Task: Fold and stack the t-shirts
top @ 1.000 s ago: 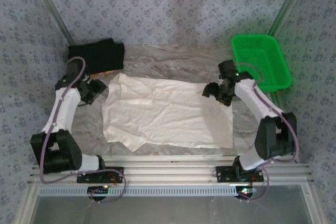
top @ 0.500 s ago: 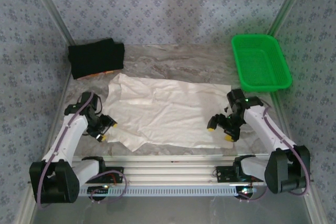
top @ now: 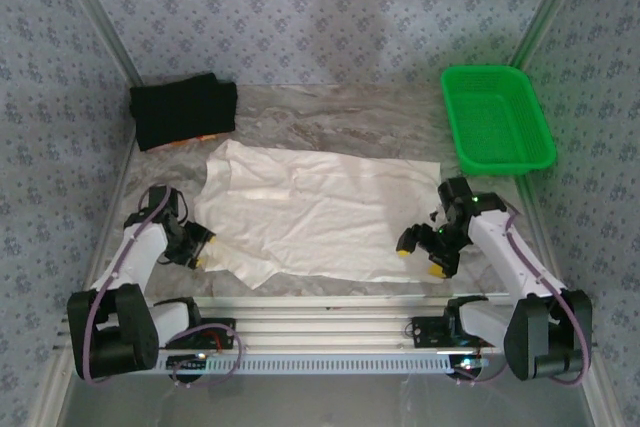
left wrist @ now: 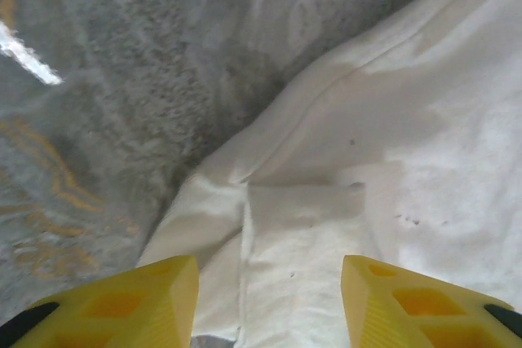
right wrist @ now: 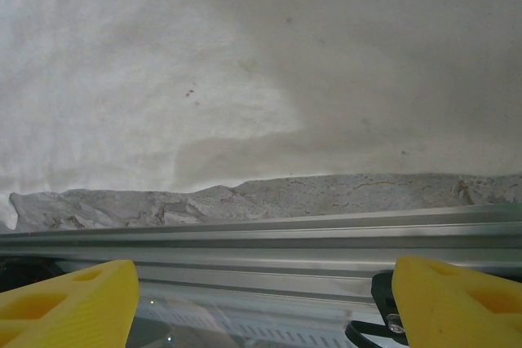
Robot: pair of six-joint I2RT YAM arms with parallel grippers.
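Observation:
A cream-white t-shirt (top: 320, 209) lies spread flat in the middle of the table. A black t-shirt (top: 183, 110) with an orange bit at its near edge sits folded at the back left. My left gripper (top: 202, 249) is low at the white shirt's near left edge. In the left wrist view its yellow fingers (left wrist: 147, 295) stand open over a folded seam of the white t-shirt (left wrist: 326, 226), left gripper (left wrist: 269, 307). My right gripper (top: 420, 257) hangs over the shirt's near right edge, open. In the right wrist view the white t-shirt (right wrist: 245, 63) ends just ahead of the right gripper (right wrist: 265, 299).
A green mesh basket (top: 531, 143) stands at the back right. An aluminium rail (top: 330, 327) runs along the near edge of the table, seen close as the rail (right wrist: 269, 238) under the right fingers. Marbled tabletop (left wrist: 106, 95) shows left of the shirt.
Both grippers have come from the shirt's far corners down to its near edge. In the last half second each shifted only slightly. The shirt has not moved.

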